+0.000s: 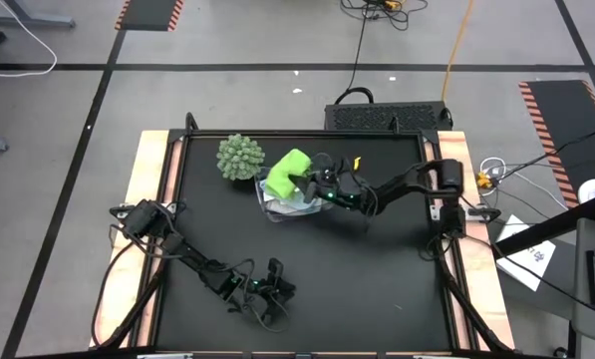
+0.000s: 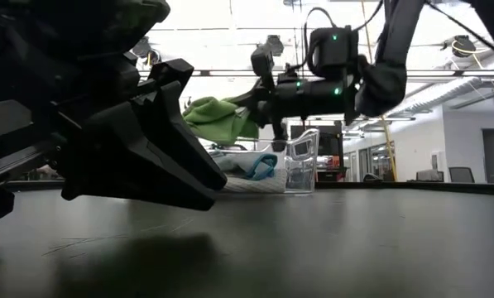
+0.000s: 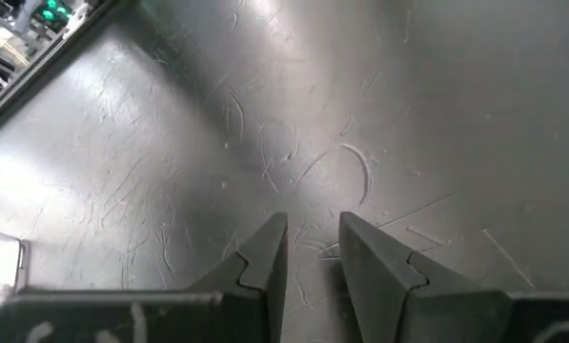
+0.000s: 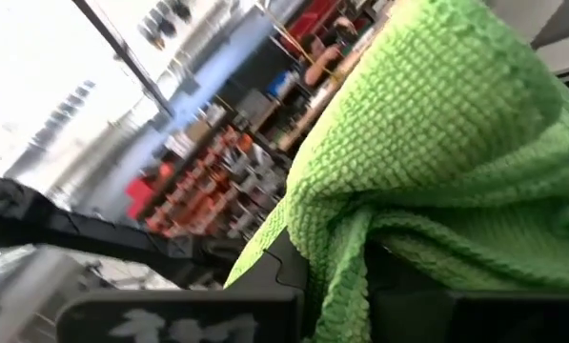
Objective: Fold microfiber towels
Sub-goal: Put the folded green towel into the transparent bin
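Towel (image 1: 289,168) above bin (image 1: 277,209), plant (image 1: 239,157) beside, perhaps touching.

Lime green towel (image 1: 287,171): waffle-textured, bunched, lifted above clear bin (image 2: 303,161), draped over right gripper's (image 4: 336,286) shut jaws. Light blue towel (image 2: 261,166): crumpled low inside bin, on pale cloth, possibly white towel (image 2: 245,185).

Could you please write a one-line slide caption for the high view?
Right gripper lifts lime green towel from clear bin; left gripper waits.
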Tool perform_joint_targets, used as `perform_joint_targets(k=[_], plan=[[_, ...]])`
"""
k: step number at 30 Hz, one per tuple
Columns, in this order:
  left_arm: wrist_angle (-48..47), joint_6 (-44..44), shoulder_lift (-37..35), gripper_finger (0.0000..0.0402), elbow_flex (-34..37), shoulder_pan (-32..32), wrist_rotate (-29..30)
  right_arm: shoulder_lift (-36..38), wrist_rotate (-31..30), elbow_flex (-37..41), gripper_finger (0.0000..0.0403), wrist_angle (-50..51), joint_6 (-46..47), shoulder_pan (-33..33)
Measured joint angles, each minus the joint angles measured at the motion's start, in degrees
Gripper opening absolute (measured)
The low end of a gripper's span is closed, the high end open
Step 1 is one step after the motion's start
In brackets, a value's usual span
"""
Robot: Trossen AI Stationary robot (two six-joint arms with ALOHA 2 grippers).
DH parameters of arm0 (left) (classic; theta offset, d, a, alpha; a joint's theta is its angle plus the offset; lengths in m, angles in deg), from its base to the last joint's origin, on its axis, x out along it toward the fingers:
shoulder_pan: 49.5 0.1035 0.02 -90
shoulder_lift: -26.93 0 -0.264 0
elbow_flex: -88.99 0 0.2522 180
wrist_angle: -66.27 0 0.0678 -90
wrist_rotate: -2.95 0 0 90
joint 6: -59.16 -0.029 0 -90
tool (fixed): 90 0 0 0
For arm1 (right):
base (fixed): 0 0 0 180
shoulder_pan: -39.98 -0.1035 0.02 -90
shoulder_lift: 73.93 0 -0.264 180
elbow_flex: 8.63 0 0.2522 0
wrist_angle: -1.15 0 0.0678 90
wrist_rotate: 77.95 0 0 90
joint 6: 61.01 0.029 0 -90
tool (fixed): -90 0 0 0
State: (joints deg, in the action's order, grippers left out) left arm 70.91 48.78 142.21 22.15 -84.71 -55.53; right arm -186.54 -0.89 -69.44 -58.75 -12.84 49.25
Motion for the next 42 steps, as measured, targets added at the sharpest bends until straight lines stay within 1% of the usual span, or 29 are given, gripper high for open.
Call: perform_joint_targets(k=[2,4,8,12,18,23,25,27,30,36,39,42], plan=[[-0.11,-0.01,0.00,0.0101,0.00,-0.24,0.11,-1.86,-0.31,-0.15,0.0013,-3.24,1.55,0.02],[-0.14,0.00,0.00,0.0101,0.00,-0.24,0.06,-2.59,-0.58,-0.15,0.0013,-3.48,2.15,-0.18],[-0.13,0.01,0.00,0.0101,0.02,-0.24,0.05,-2.60,-2.67,-0.15,0.0013,-1.96,1.52,-1.52],[-0.09,0.39,0.00,0.0101,0.06,-0.17,0.04,-2.19,-2.43,-0.15,0.0014,-1.38,0.67,-1.53],[-0.07,0.53,0.00,0.0102,0.09,-0.18,-0.16,-2.22,-1.78,-0.11,0.0015,2.23,2.00,-1.60],[-0.07,0.65,0.00,0.0102,0.11,-0.13,-1.29,-2.24,-1.79,-0.11,0.0021,1.56,0.87,-1.87],[-0.07,0.64,0.00,0.0102,0.11,-0.13,-1.31,-2.22,-0.63,-0.11,0.0034,0.94,0.39,-2.07],[-0.07,0.61,0.00,0.0102,0.11,-0.13,-1.34,-2.22,-0.05,-0.11,0.0056,0.76,0.56,-2.15],[-0.07,0.47,0.00,0.0102,0.11,-0.13,-1.40,-2.22,-0.05,-0.11,0.0100,0.74,0.75,-2.29],[-0.07,0.47,0.00,0.0102,0.11,-0.14,-1.49,-2.22,-0.14,-0.11,0.0187,0.64,4.72,-2.33],[-0.07,0.47,0.00,0.0102,0.11,-0.17,-1.49,-2.22,-0.30,-0.11,0.0217,0.61,6.16,-2.39],[-0.07,0.47,0.00,0.0102,0.11,-0.17,-1.51,-2.20,-0.36,-0.11,0.0233,0.61,7.89,-2.80]])
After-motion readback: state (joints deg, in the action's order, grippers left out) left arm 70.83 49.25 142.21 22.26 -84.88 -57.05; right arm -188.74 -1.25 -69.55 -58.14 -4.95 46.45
